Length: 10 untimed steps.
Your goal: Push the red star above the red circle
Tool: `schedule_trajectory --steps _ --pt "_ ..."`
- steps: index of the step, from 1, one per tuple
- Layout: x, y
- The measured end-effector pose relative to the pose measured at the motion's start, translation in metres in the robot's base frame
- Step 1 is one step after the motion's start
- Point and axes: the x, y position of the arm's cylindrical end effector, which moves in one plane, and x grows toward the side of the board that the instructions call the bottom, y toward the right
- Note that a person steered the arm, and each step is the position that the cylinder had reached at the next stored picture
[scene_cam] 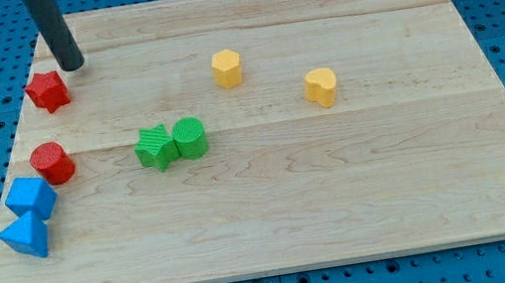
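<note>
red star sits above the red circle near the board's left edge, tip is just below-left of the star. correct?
Not quite: my tip is just above-right of the red star, not below-left. The camera view shows it. The star does sit above the red circle, near the board's left edge.

My tip (72,65) stands just above and to the right of the red star (46,91), near the tabletop's (341,198) left edge. Open wood separates the star from the red circle (52,162) below it. Two blue blocks (30,198) (26,237) crowd the lower left. Green star (155,147) and green cylinder (190,137) touch mid-board. Two yellow blocks (227,68) (321,87) stand well apart to the right.
</note>
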Motion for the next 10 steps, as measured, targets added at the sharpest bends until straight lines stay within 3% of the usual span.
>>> schedule_trajectory --steps 4,5,6,8,10 --pt "0.068 -0.007" --pt "0.033 0.008" --pt "0.021 -0.054" --pt "0.072 -0.051" --pt "0.074 -0.026"
